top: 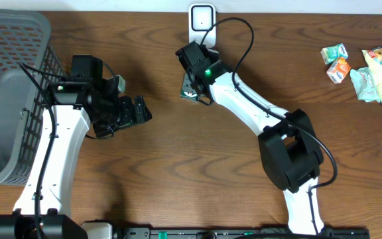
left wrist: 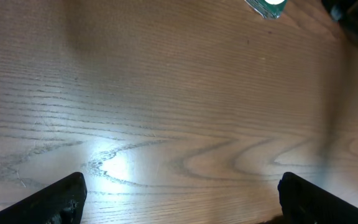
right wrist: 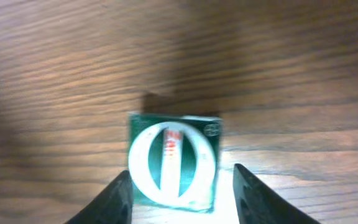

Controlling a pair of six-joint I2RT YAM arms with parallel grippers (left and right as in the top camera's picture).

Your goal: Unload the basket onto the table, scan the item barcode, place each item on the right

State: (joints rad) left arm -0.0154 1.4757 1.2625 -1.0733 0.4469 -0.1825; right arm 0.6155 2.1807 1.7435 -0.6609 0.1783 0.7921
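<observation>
The item is a small green box with a white ring on its face (right wrist: 173, 162). It lies on the wooden table, and in the overhead view the box (top: 189, 92) is mostly hidden under my right wrist. My right gripper (right wrist: 182, 171) stands around it: the left finger is at the box's side, while a bright gap remains at the right finger. My left gripper (left wrist: 182, 180) is wide open over bare wood, well left of the box (left wrist: 267, 6). From above, the left gripper (top: 141, 109) points toward it. A white scanner stand (top: 202, 18) sits at the table's back edge.
A grey mesh basket (top: 5, 99) fills the left side beside the left arm. Several snack packets (top: 377, 70) lie at the far right. The right arm (top: 257, 109) stretches diagonally across the middle, with a black cable looping over it.
</observation>
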